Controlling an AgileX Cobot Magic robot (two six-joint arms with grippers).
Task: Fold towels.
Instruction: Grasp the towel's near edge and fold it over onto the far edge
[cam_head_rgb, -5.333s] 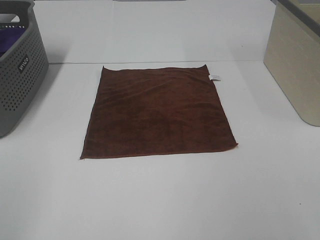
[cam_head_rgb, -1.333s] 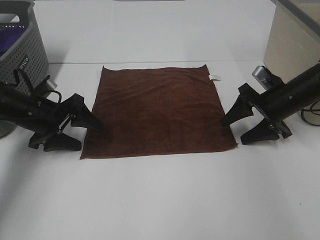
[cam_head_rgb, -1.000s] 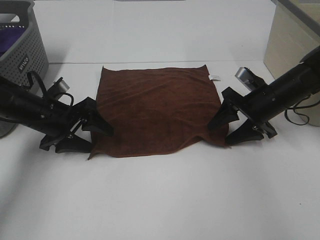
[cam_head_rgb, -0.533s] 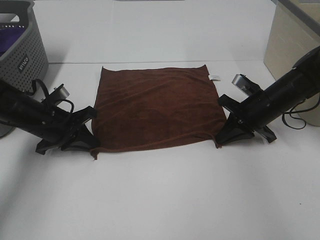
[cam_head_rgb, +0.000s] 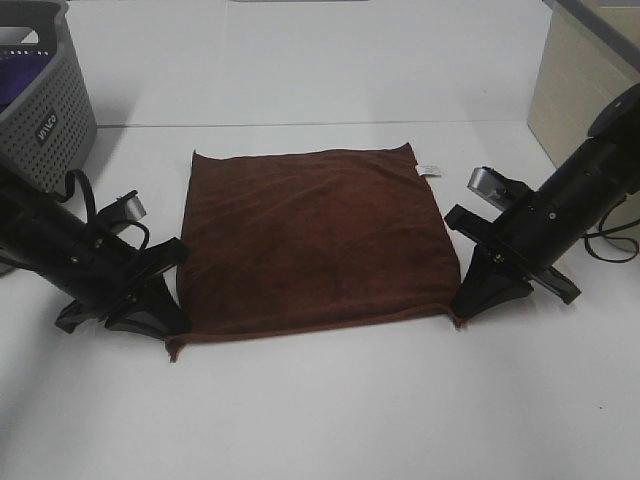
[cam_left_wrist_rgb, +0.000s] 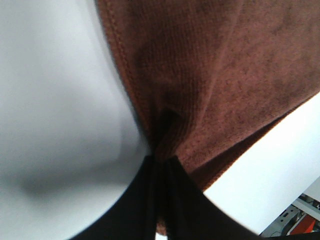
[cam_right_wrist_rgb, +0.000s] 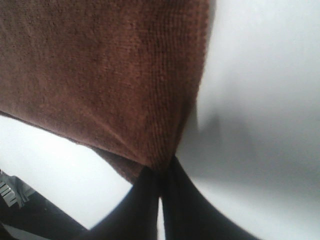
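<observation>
Grey basket (cam_head_rgb: 60, 120), poss. purple cloth (cam_head_rgb: 18, 85) inside, brown towel (cam_head_rgb: 315, 240) nearby

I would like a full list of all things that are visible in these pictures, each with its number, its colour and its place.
towel: one, dark reddish-brown, spread on the table in the middle
tag: one, white, at the towel's far right corner
basket: one, grey with small holes, at the far left
purple thing: one, inside the basket, mostly hidden
box: one, beige, at the far right, cut off by the picture's edge
table: one, white, under everything
left gripper: one, black, shut on the towel's near left corner
right gripper: one, black, shut on the towel's near right corner
</observation>
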